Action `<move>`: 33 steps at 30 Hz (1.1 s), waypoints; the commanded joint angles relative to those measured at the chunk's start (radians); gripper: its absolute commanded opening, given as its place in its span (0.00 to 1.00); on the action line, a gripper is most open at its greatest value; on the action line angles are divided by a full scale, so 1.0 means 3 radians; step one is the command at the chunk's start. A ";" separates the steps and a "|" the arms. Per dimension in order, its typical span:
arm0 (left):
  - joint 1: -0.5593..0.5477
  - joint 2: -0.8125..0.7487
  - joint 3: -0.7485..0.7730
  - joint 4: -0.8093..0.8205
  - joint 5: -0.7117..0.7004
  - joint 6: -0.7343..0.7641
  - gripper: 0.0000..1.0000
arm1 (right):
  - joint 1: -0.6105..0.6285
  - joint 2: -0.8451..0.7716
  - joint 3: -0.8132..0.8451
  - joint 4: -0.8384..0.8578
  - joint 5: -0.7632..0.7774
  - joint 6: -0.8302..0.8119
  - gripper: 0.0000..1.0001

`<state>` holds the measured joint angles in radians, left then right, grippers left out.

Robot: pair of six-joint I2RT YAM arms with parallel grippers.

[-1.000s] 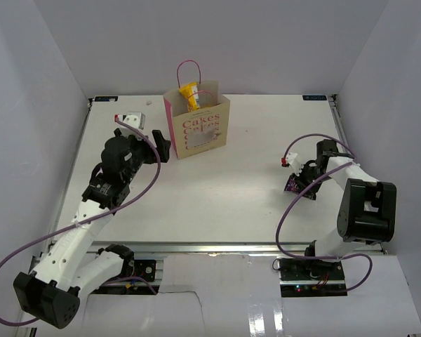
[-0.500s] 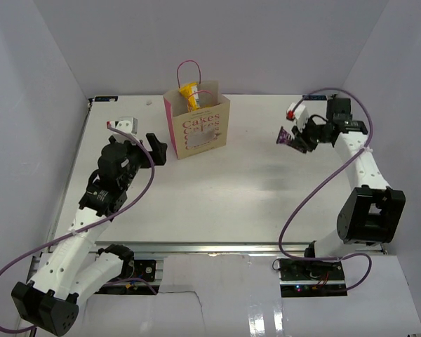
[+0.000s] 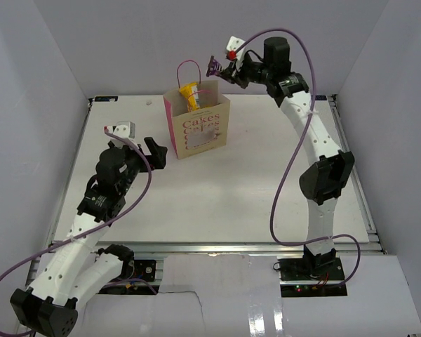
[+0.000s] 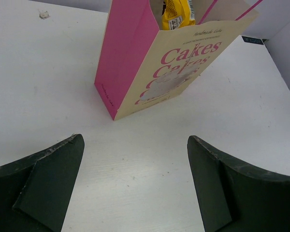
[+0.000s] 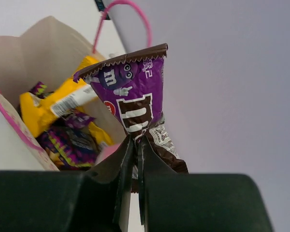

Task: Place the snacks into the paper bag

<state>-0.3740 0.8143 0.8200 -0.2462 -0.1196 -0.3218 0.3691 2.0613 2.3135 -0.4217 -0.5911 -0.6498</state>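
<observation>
The paper bag (image 3: 198, 128) stands upright at the back of the table, tan with pink sides, pink handles and "Cakes" lettering; the left wrist view shows it (image 4: 159, 67) too. Yellow wrapped bars (image 3: 189, 95) (image 5: 58, 104) and a purple chip bag (image 5: 70, 142) lie inside it. My right gripper (image 3: 221, 68) (image 5: 137, 145) is shut on a dark purple candy packet (image 3: 213, 66) (image 5: 130, 96), held in the air just above the bag's open mouth. My left gripper (image 3: 156, 149) (image 4: 135, 183) stands open and empty over the table, left of and in front of the bag.
The white table (image 3: 252, 182) is walled by light panels at the back and sides. A small white scrap (image 4: 44, 14) lies on the table left of the bag. Purple cables loop from both arms.
My right arm has swung up from the table's right side to above the paper bag, carrying the candy packet. The left arm has drawn back slightly from the bag.
</observation>
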 commanded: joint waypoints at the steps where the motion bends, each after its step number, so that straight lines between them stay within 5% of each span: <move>1: 0.0025 -0.0188 -0.0084 -0.0048 0.0010 -0.0088 0.98 | 0.0201 -0.0071 -0.0272 0.0695 -0.0019 0.0392 0.08; 10: 0.0030 -0.0239 -0.0105 -0.0059 0.0071 -0.0109 0.98 | 0.0345 0.0201 -0.0215 0.0956 0.0073 0.0750 0.08; 13: 0.0025 -0.0234 -0.0131 -0.0038 0.0107 -0.0129 0.98 | 0.0390 0.0221 -0.0287 0.0966 0.0124 0.0735 0.15; 18: 0.0025 -0.0234 -0.0069 -0.0059 0.0194 -0.0139 0.98 | 0.0416 0.0201 -0.0364 0.0900 0.0349 0.0648 0.55; 25: 0.0025 -0.0229 -0.0028 -0.0100 0.0291 -0.0216 0.98 | 0.0131 -0.0244 -0.0624 0.0685 0.0431 0.0892 0.78; 27: 0.0025 -0.0224 -0.0018 -0.0089 0.0312 -0.0236 0.98 | -0.0017 -0.0570 -0.0853 0.0522 0.0538 0.1051 1.00; 28: 0.0025 -0.0214 -0.0023 -0.0079 0.0322 -0.0236 0.98 | -0.0059 -0.0845 -0.1184 0.0465 0.0569 0.1046 0.91; 33: 0.0025 -0.0153 -0.0044 -0.0013 0.0394 -0.0338 0.98 | -0.0345 -0.1715 -0.2438 0.0051 0.1202 0.1051 0.90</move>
<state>-0.3721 0.7635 0.7914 -0.2615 -0.0299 -0.3950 0.2893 1.6810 1.7092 -0.3206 -0.3614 -0.3641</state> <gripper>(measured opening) 0.979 0.903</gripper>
